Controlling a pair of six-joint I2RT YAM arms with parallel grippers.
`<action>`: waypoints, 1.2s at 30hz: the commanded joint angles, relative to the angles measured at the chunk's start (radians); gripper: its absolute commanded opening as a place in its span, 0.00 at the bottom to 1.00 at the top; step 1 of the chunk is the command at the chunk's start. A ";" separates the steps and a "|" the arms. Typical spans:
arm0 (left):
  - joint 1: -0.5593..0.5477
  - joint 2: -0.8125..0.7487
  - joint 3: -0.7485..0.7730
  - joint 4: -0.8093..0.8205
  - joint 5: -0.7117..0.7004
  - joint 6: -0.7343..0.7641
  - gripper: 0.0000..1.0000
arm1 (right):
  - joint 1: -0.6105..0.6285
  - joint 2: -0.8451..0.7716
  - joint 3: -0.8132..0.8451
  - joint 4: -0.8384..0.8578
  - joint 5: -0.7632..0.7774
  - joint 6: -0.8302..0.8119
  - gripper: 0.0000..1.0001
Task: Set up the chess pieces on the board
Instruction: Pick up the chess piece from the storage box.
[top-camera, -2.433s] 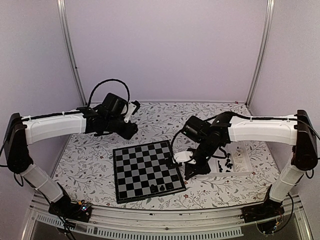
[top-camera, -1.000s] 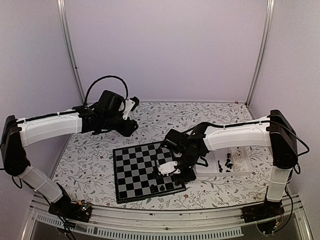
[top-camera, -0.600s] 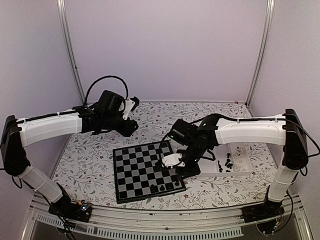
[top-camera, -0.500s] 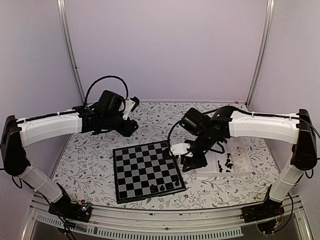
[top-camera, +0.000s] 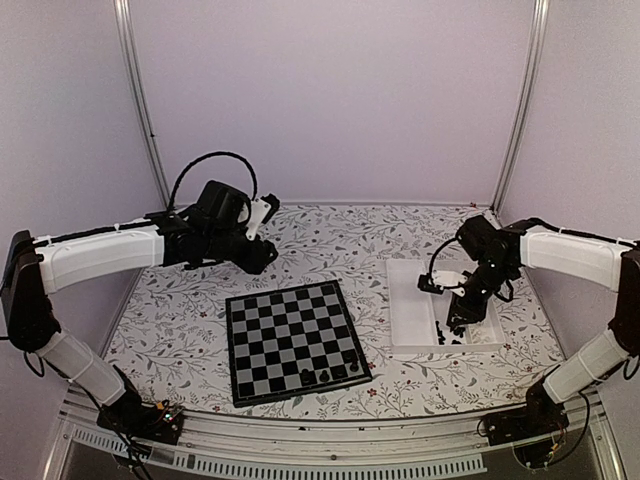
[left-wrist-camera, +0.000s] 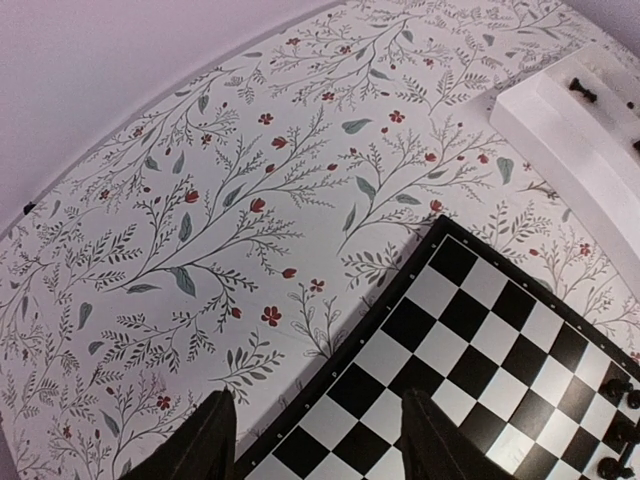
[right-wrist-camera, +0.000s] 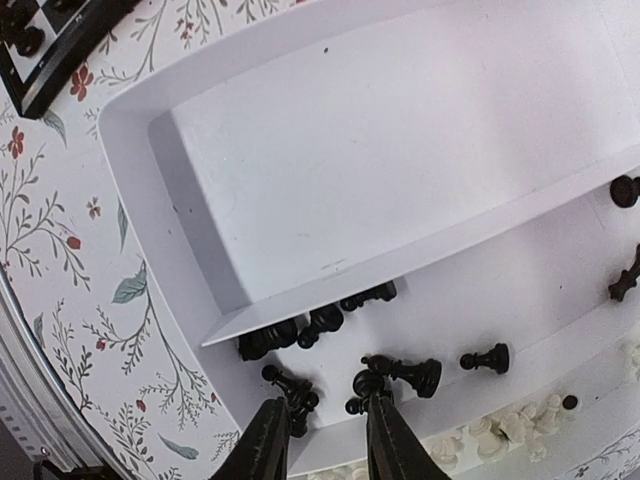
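Chess pieces (top-camera: 325, 375) on board (top-camera: 290, 340): four.

In left wrist view, flat black-and-white chessboard (left-wrist-camera: 480, 370) running off bottom and right edges; only its corner showing in right wrist view. There, white compartmented plastic tray (right-wrist-camera: 330, 160) spilling past top and right edges, pale cream pieces (right-wrist-camera: 510, 432) getting clipped at bottom edge. Overhead, tiny black chess pieces (top-camera: 325, 377) on board appearing too small for telling kinds. Right pincer (top-camera: 458, 322) fingertips blending into dark wrist overhead, gap reading unclear.
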 joint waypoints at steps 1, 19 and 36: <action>-0.002 0.010 0.012 -0.009 0.015 0.009 0.59 | -0.033 -0.055 -0.051 0.000 0.057 -0.013 0.29; -0.015 0.023 0.018 -0.021 0.033 0.009 0.58 | -0.054 0.060 -0.062 0.042 0.167 -0.022 0.24; -0.014 0.031 0.021 -0.028 0.049 0.009 0.59 | -0.054 0.139 -0.078 0.069 0.168 -0.029 0.20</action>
